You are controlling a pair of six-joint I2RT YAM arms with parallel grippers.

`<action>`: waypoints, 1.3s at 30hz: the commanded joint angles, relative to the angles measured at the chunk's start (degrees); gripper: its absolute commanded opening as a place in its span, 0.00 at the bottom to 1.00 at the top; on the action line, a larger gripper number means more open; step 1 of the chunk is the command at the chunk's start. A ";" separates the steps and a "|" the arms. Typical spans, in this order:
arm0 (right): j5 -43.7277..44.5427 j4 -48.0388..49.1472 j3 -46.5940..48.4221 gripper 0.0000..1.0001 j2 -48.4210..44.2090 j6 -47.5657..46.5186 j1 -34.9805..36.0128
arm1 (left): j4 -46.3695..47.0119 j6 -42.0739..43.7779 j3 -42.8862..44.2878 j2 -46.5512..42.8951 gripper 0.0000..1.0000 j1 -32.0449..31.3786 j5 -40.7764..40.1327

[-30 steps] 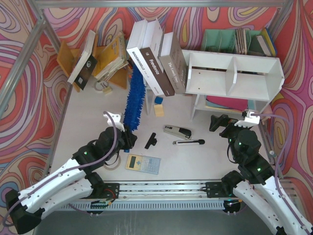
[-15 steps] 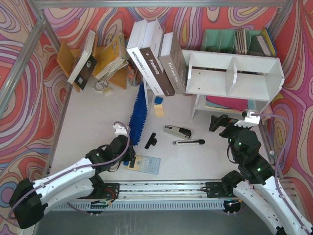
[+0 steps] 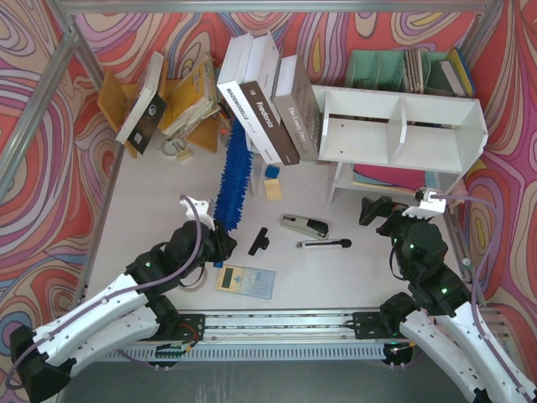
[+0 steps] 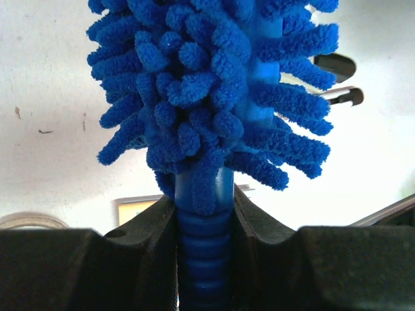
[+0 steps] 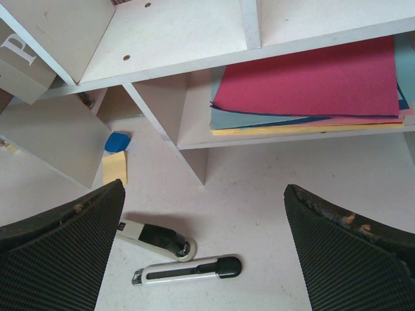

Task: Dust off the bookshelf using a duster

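Blue duster [image 3: 232, 178] pushed farther; left fingers [image 4: 152, 253] clamped on it, right fingers [image 5: 58, 246] apart.

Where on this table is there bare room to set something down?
Biggest bare patch: left of the duster, in front of the yellow book rack. A smaller one lies right of the calculator, nearside of the box cutter. It is crowded around the stapler and under the leaning books.

Leaning books [image 3: 268, 109] crowd the bookshelf [image 3: 401, 126] at its left end. Stapler [image 3: 304, 225] and box cutter [image 3: 324, 244] lie before it. Bare passage along the table [image 3: 352, 281] front edge, right half.
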 commanded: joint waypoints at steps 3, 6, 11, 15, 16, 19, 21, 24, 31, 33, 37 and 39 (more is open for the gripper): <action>0.90 0.75 -0.45 0.99 -0.43 0.31 0.02 | 2.35 0.76 0.40 1.25 0.00 -0.05 0.96; 0.89 0.96 -0.36 0.99 -0.26 0.27 0.07 | 3.99 -0.57 -1.09 3.84 0.00 -0.05 3.16; 0.85 1.08 -0.21 0.99 0.30 0.01 0.06 | 5.85 -2.31 -3.95 9.18 0.00 -0.05 7.13; 0.98 1.10 -0.13 0.99 0.33 -0.19 -0.02 | 8.10 -2.67 -6.09 13.35 0.00 -0.05 8.40; 0.97 1.17 -0.12 0.99 0.29 -0.17 0.05 | 9.36 -2.75 -6.67 14.05 0.00 -0.05 8.64; 1.04 1.10 -0.13 0.99 0.16 -0.17 0.05 | 11.10 -2.68 -7.13 15.88 0.00 0.03 8.75; 1.07 1.10 -0.11 0.99 0.11 -0.17 0.06 | 10.94 -2.39 -6.36 16.83 0.00 0.12 8.95; 1.01 1.13 -0.19 0.99 0.12 -0.17 0.07 | 9.53 -1.67 -5.00 15.87 0.00 0.12 7.85; 0.88 1.08 -0.29 0.99 -0.23 -0.03 0.05 | 3.05 0.64 0.01 4.64 0.00 0.13 0.73; 0.81 1.10 -0.31 0.99 -0.24 -0.05 0.03 | 2.57 2.65 1.38 1.18 0.00 0.13 -0.09; 0.76 1.02 -0.29 0.99 -0.24 0.10 0.06 | 0.90 6.91 5.61 -3.10 0.00 0.12 -1.91; 0.74 1.02 -0.38 0.99 -0.32 0.05 0.05 | 0.09 8.18 7.46 -3.26 0.00 0.12 -2.64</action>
